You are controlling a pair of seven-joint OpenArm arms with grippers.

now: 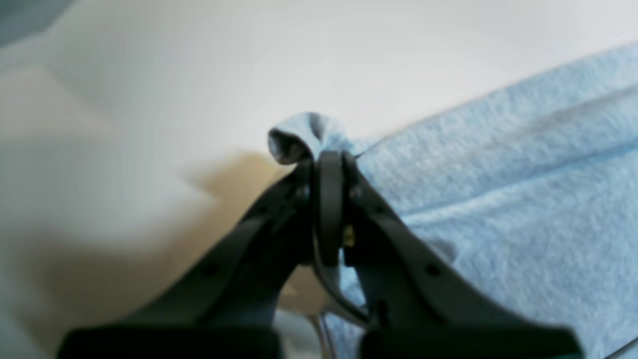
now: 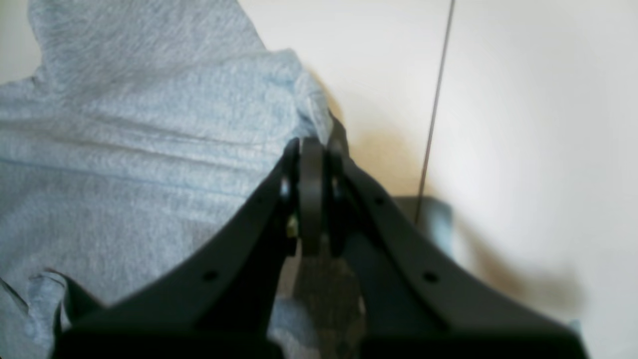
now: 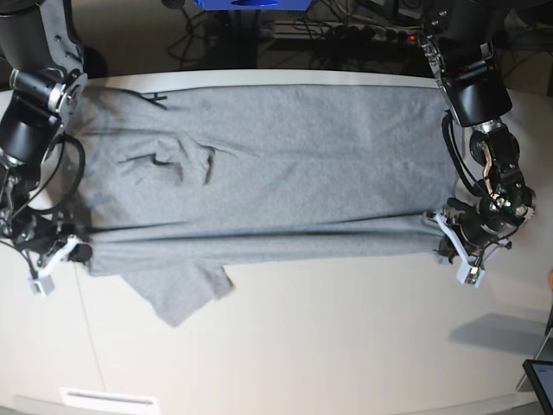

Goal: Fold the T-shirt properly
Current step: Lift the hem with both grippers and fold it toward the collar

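Note:
The heather-grey T-shirt (image 3: pixel 259 164) lies spread across the white table, plain side up, with its near part doubled over along a long fold. A sleeve (image 3: pixel 181 290) sticks out toward the front at the left. My left gripper (image 3: pixel 432 223) is shut on the cloth's corner at the right end of the fold; the left wrist view shows a bunched tip of the T-shirt (image 1: pixel 299 137) pinched in that gripper (image 1: pixel 329 159). My right gripper (image 3: pixel 79 251) is shut on the T-shirt at the left end of the fold, with the cloth edge (image 2: pixel 311 107) clamped at the gripper (image 2: pixel 311 144).
The white table (image 3: pixel 346 328) runs bare in front of the shirt. Cables and a blue device (image 3: pixel 251 4) lie beyond the far edge. A thin seam (image 2: pixel 436 99) crosses the tabletop beside my right gripper. A dark screen corner (image 3: pixel 540 380) shows at the front right.

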